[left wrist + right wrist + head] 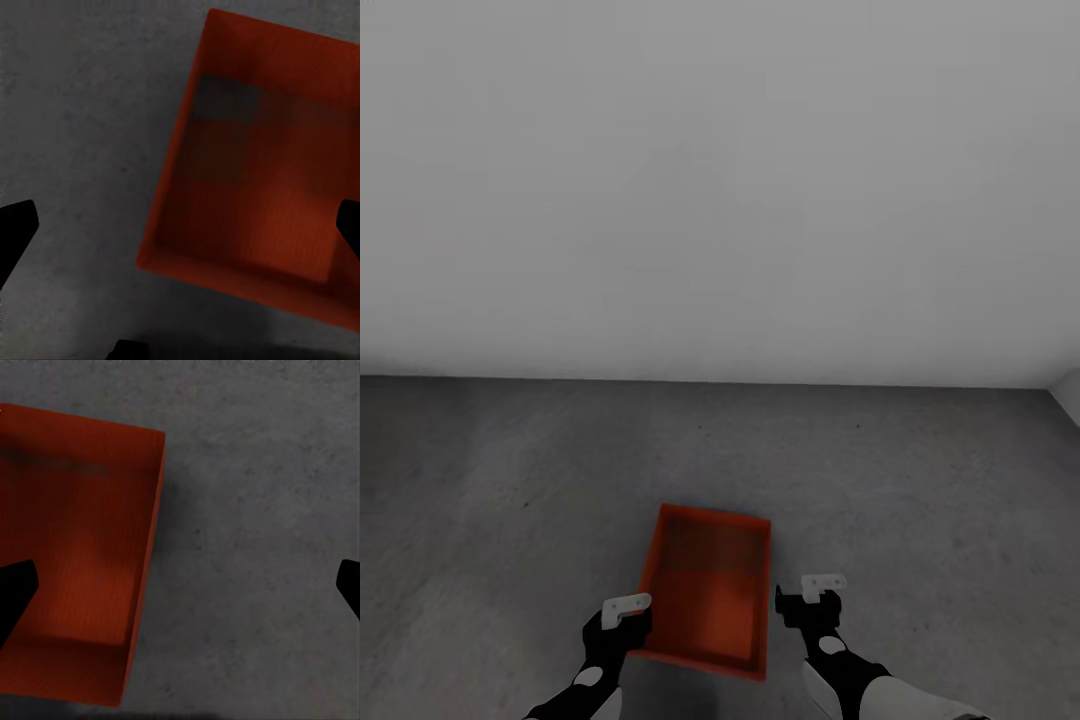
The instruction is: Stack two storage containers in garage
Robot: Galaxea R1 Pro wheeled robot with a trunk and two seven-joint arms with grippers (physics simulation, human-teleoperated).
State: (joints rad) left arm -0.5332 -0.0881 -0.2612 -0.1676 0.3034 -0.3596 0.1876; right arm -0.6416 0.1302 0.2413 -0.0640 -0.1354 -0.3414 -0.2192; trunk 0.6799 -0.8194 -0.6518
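Container (708,592) rests on garage floor (510,500), left tool (626,612) at 9 o'clock, right tool (810,596) at 3 o'clock, both spread wide, empty; thin rigid walls look light, best clasped along both long rims.

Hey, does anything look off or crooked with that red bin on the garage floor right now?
Nothing stands out. The storage container sits upright and empty on the grey concrete floor, only slightly turned relative to the wall. Its walls look intact. The left gripper and right gripper flank it, both open.
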